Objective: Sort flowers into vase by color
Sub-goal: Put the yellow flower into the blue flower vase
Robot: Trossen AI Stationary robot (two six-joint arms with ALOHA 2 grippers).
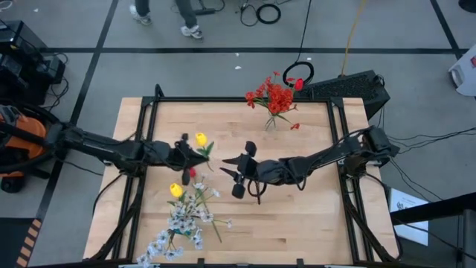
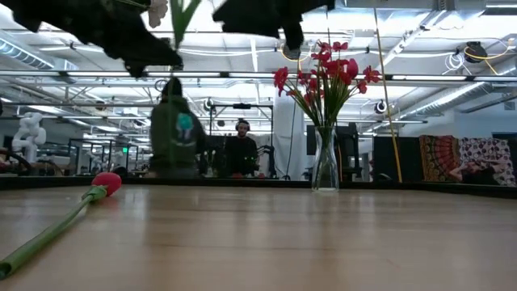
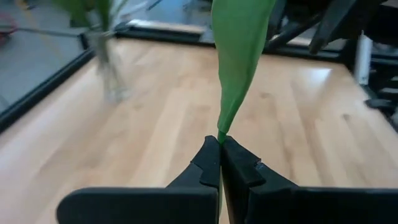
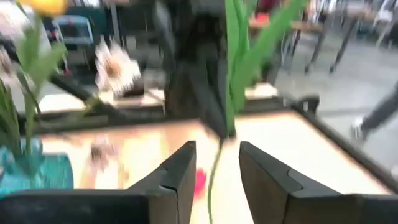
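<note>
step: handover of yellow tulip [image 1: 201, 139] mid-air, well short of the glass vase [image 1: 271, 121] | left gripper [image 3: 220, 149] clenched on its stalk | right gripper [image 4: 214, 171] released, jaws straddling stalk | next: likely right withdraws, left carries it on

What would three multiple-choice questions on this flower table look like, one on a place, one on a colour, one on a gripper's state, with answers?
1. Where does the glass vase stand?
A. near the table's far edge
B. at the table's middle
C. on the floor

2. What colour are the flowers in that vase?
A. white
B. yellow
C. red

3. How is the left gripper?
A. wide open and empty
B. shut on a green stem
C. out of sight

Answers: 1 A, the high view shows it by the far rim. 2 C, red blooms fill it in the low view. 3 B, its wrist view shows the fingers pinched on the green stem.
</note>
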